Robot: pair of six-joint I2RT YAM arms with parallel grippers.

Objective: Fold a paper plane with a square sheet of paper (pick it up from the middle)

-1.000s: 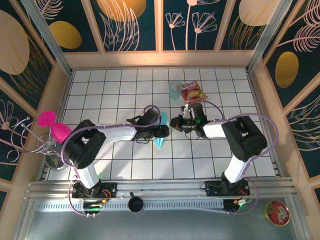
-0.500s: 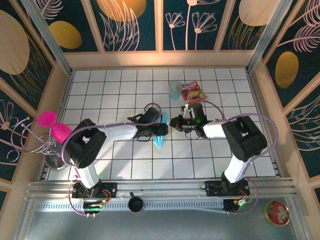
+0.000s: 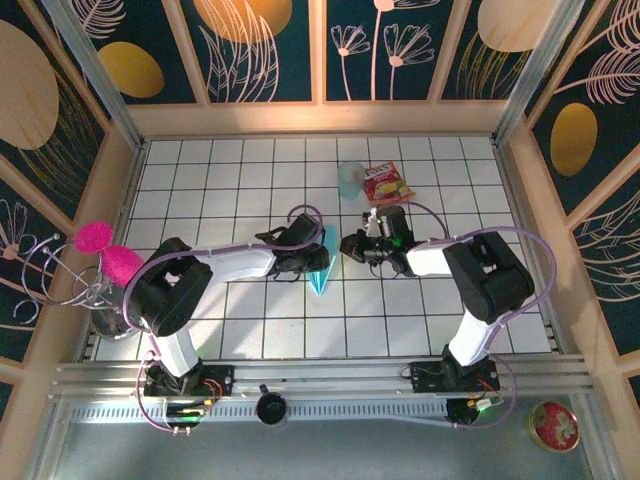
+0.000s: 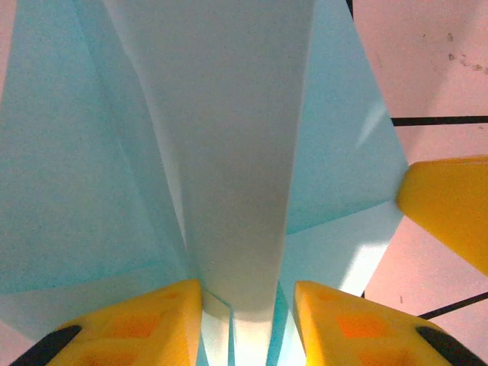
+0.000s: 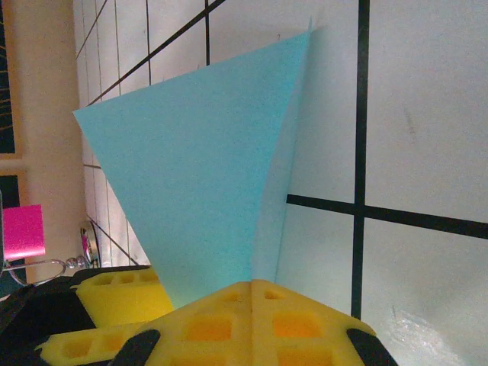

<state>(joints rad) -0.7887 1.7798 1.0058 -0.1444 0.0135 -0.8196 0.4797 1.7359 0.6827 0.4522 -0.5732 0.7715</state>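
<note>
The light teal paper plane (image 3: 321, 268) lies on the white tiles between both arms, its point toward the near edge. In the left wrist view its grey-shaded centre ridge (image 4: 229, 152) runs between the two yellow fingers of my left gripper (image 4: 248, 320), which stand apart on either side of it. My left gripper (image 3: 311, 262) sits on the plane's left side. My right gripper (image 3: 347, 246) reaches in from the right. In the right wrist view the plane (image 5: 198, 168) rises from the closed seam of my right gripper (image 5: 253, 286), which pinches its fold.
A pale blue cup (image 3: 350, 180) and a red-and-yellow snack packet (image 3: 386, 184) stand just behind the grippers. Pink objects on a wire stand (image 3: 105, 255) sit at the left wall. Wooden walls enclose the tiled floor (image 3: 250, 330).
My left gripper has partly closed about the plane's ridge, and the plane looks a little narrower from above. The right gripper has held its place.
</note>
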